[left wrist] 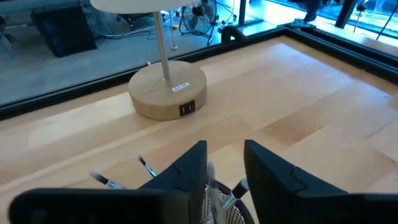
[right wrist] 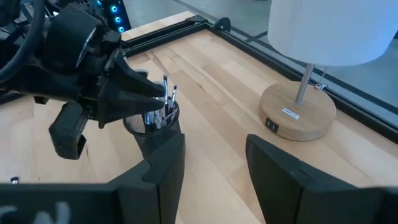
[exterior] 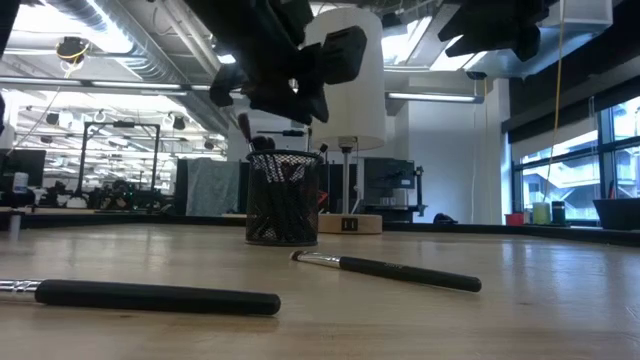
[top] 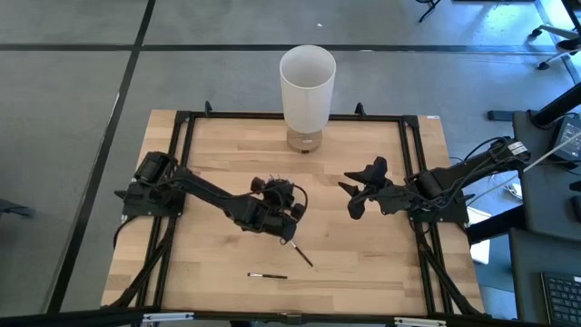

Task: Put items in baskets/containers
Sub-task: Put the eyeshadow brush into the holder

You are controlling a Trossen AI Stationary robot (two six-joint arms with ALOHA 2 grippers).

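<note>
A dark mesh cup [exterior: 283,200] stands at mid-table with several brushes upright in it, their tips [right wrist: 166,93] above the rim. My left gripper [left wrist: 225,162] hovers just over the cup's mouth [right wrist: 152,121], fingers partly open. A pale, blurred brush shaft [left wrist: 212,183] shows between the fingers; I cannot tell whether they touch it. Two dark-handled brushes lie flat on the table near its front: one [top: 302,254] just in front of the cup, one [top: 268,274] closer to the near edge. My right gripper [top: 352,195] waits open, raised, to the right of the cup.
A tall white lamp [top: 307,86] on a round wooden base [left wrist: 168,90] stands at the middle of the far edge, behind the cup. A black frame [top: 182,123] borders the tabletop. Bare wood lies between the cup and the right arm and along the near edge.
</note>
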